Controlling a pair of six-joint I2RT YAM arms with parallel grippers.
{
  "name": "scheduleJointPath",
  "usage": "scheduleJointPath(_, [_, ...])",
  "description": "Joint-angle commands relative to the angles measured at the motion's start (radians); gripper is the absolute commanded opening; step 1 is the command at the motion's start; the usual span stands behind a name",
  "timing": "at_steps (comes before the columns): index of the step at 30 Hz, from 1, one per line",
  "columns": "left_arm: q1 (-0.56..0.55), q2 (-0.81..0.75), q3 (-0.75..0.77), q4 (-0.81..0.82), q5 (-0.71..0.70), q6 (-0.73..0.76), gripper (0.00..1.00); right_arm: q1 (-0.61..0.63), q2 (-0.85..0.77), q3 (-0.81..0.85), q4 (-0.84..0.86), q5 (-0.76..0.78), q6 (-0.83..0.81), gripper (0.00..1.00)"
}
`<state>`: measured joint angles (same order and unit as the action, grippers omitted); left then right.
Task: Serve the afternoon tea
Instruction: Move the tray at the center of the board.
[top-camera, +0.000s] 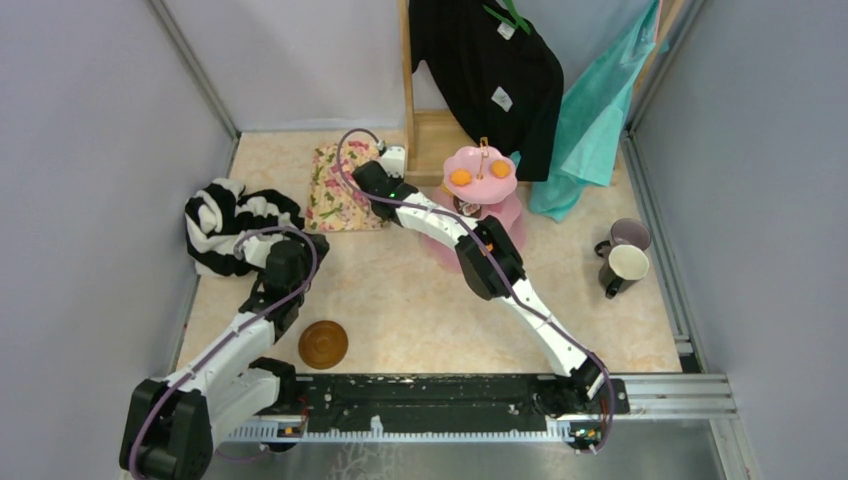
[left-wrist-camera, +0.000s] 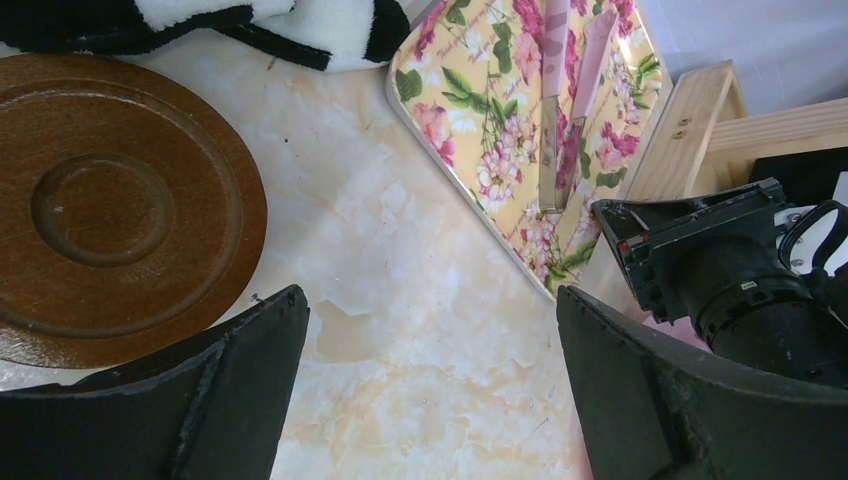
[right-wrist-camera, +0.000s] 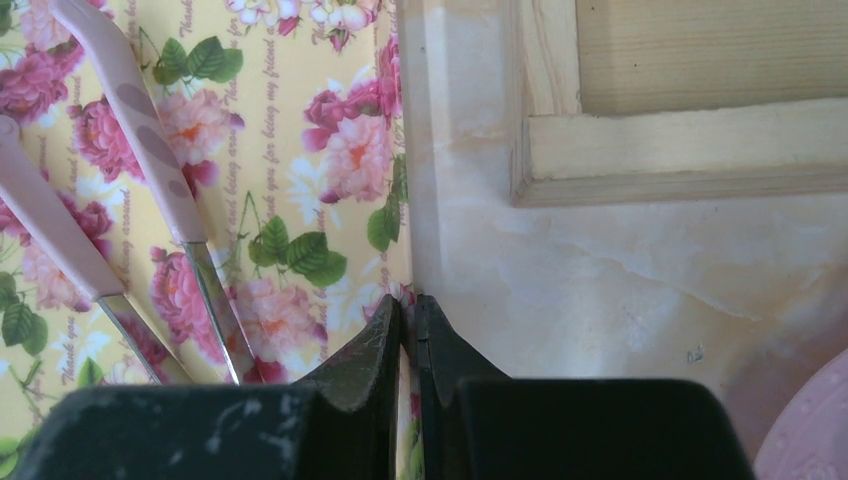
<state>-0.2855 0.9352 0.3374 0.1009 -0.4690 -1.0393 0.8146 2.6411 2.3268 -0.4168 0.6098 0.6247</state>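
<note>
From above, my right arm (top-camera: 490, 262) crosses the cake stand (top-camera: 480, 185); two mugs (top-camera: 628, 262) stand well right, a saucer (top-camera: 323, 343) near my bases.

Left wrist: my left pincer (left-wrist-camera: 430, 300) gapes wide over the tabletop (left-wrist-camera: 400, 250), holding nothing.

Right wrist: my right pincer (right-wrist-camera: 408, 320) pinches the edge of the floral board (right-wrist-camera: 290, 150), two knives (right-wrist-camera: 160, 160) lying on it; its script partly reads "my friend".

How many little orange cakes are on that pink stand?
2, both on the top tier of the pink stand: the left orange pastry and the right orange pastry. The right arm hides much of the lower tiers, so more may sit there.
</note>
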Motion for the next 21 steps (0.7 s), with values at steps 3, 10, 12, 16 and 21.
scheduleJointPath(3, [-0.003,-0.021,-0.010,-0.015,0.001,-0.002,0.98,-0.014,0.009,0.064,0.041,0.044,-0.003,0.00])
scheduleJointPath(10, [-0.003,-0.022,-0.006,-0.013,0.004,-0.004,0.98,-0.014,-0.019,0.017,0.068,0.015,-0.018,0.15])
scheduleJointPath(12, [-0.003,-0.022,-0.005,-0.012,0.007,-0.006,0.99,-0.014,-0.031,0.002,0.077,0.010,-0.030,0.24])
scheduleJointPath(16, [-0.003,-0.019,0.003,-0.014,0.012,-0.004,0.99,-0.012,-0.059,-0.028,0.098,-0.001,-0.055,0.33])
scheduleJointPath(21, [-0.003,-0.016,0.014,-0.018,0.005,0.000,0.98,-0.002,-0.090,-0.056,0.129,0.005,-0.104,0.39])
